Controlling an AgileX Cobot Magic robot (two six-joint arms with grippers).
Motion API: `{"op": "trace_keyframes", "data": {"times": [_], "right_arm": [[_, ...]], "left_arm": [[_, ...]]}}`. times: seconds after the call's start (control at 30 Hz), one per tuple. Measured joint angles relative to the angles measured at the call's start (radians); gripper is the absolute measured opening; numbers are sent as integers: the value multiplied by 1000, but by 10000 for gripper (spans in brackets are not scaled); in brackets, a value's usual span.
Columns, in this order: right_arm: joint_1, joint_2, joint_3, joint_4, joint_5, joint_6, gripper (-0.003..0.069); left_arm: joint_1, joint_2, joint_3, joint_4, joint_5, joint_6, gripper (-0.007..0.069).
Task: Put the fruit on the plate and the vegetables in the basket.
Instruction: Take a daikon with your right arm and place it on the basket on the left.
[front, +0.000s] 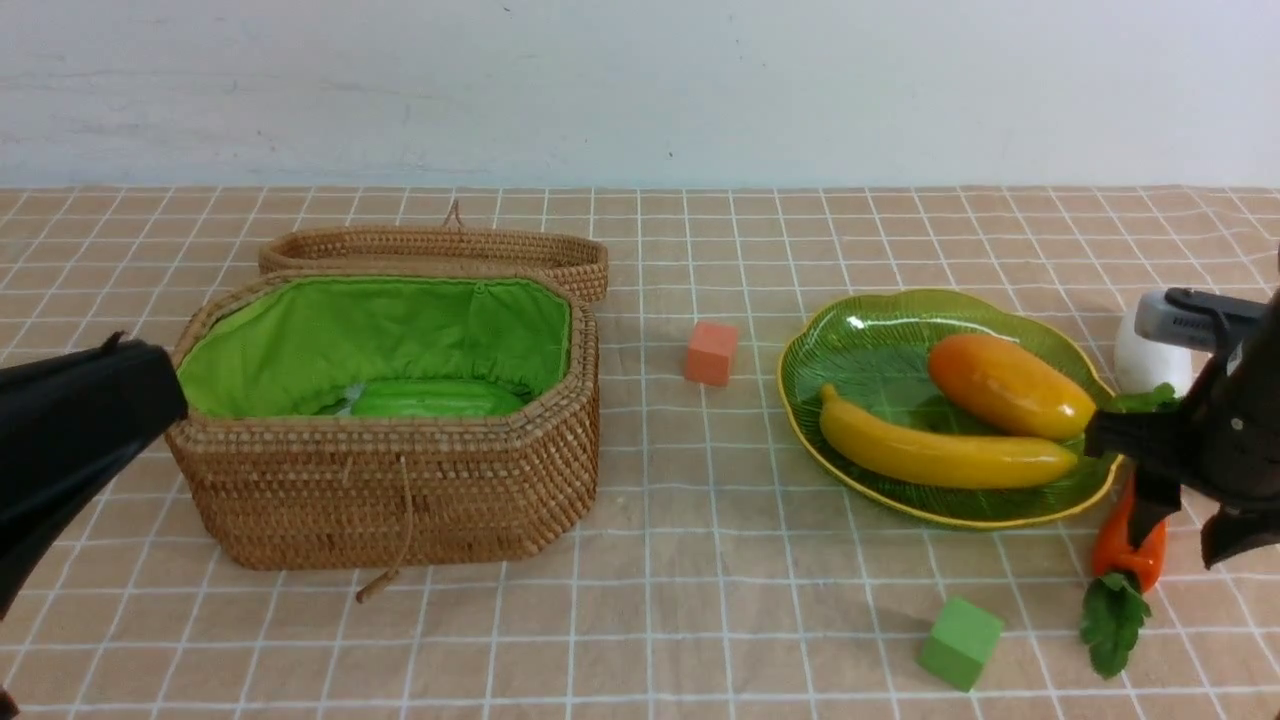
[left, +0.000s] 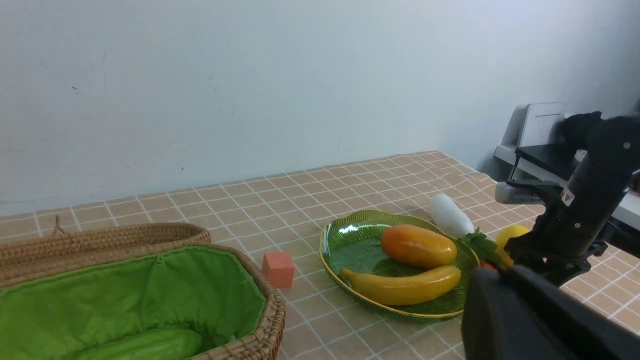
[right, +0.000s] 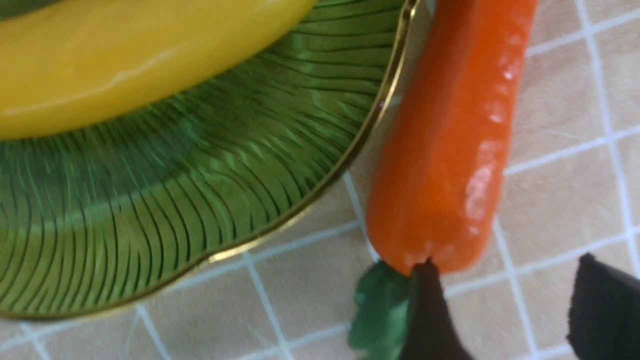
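Nearest sits the green cube (front: 960, 642), ignored; right of it the right gripper (front: 1187, 540) hangs with fingers (right: 430, 320) spread and empty over the carrot (front: 1120, 555) just beside the plate (front: 850, 350), likely to carry it to the basket (front: 400, 500), while the left gripper (front: 120, 400) is clenched.

A mango (left: 418, 246) and a banana (left: 402, 288) lie on the green plate (left: 350, 240). A white radish (left: 449, 215) and a lemon (left: 511, 234) sit just beside it. The basket (left: 272, 310) stands well apart.
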Motion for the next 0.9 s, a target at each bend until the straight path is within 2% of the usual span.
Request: {"op": "trace_keyframes", "data": {"times": [0.1, 0.33, 0.47, 0.6, 0.77, 0.9], "right_arm": [[-1, 26, 4, 2, -47, 3, 470], [-15, 98, 4, 0, -113, 9, 477], [-38, 141, 4, 2, -125, 9, 454], [-41, 147, 3, -3, -122, -31, 389], [-41, 140, 2, -2, -54, -119, 387], [-41, 75, 5, 12, 105, -152, 387]], "left_arm": [[0, 0, 0, 0, 0, 0, -10], [0, 0, 0, 1, 0, 0, -7], [0, 0, 0, 1, 0, 0, -6], [0, 0, 0, 1, 1, 0, -5], [0, 0, 0, -10, 36, 0, -3], [0, 0, 0, -66, 123, 0, -3]]}}
